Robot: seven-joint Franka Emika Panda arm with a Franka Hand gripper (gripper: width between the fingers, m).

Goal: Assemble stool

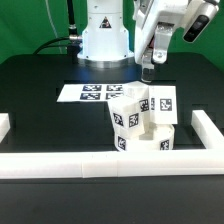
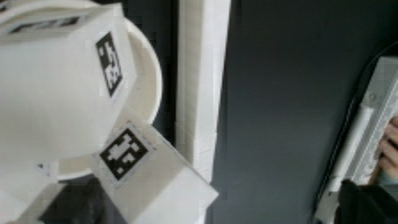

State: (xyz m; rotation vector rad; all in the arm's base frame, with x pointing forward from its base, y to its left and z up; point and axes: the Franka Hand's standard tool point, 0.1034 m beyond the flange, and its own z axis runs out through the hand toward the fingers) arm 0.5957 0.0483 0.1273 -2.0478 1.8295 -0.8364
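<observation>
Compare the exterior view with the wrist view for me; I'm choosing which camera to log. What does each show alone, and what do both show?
Only the exterior view shows the pincer hanging above the stool parts, the marker board behind them, and the robot base. Only the wrist view shows a tag close enough to read its pattern. Both show the white tagged stool parts, the black table, and a white border rail.

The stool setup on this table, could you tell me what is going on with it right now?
A Franka arm is working on a white plastic stool. Its parts, tagged with black-and-white squares, stand clustered against the white border rail near the front of the table. The gripper hangs just above the cluster; nothing can be seen held in it, and it is open. The marker board lies flat behind the parts.
</observation>
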